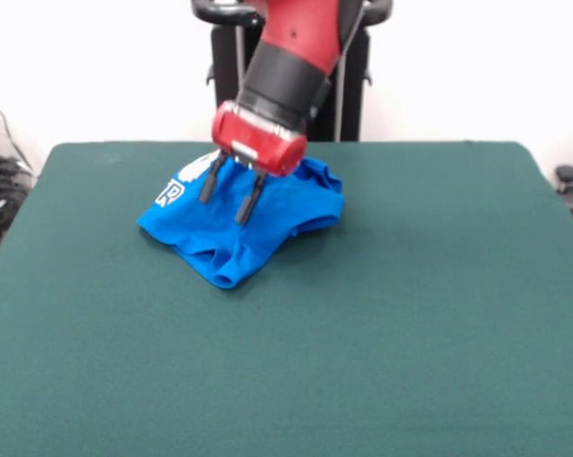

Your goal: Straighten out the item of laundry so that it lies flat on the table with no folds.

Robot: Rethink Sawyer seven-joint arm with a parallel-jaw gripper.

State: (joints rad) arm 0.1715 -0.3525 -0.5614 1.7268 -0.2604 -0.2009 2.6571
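Far from done: T-shirt bunched in a crumpled heap on the green worktop, toward the far side and a little left of centre, sleeves and hem rolled under, a scrap of white lettering showing at its left end. No part spread flat yet; every fold left to open. Tool hanging over the heap's upper middle, its two dark fingers spread apart with nothing between them, tips several centimetres above the cloth, not touching it. Plenty of bare worktop in front and to both sides for drawing the fabric out; less room behind, where the far edge runs close to the heap. Probably best spread forward and sideways, away from that edge.
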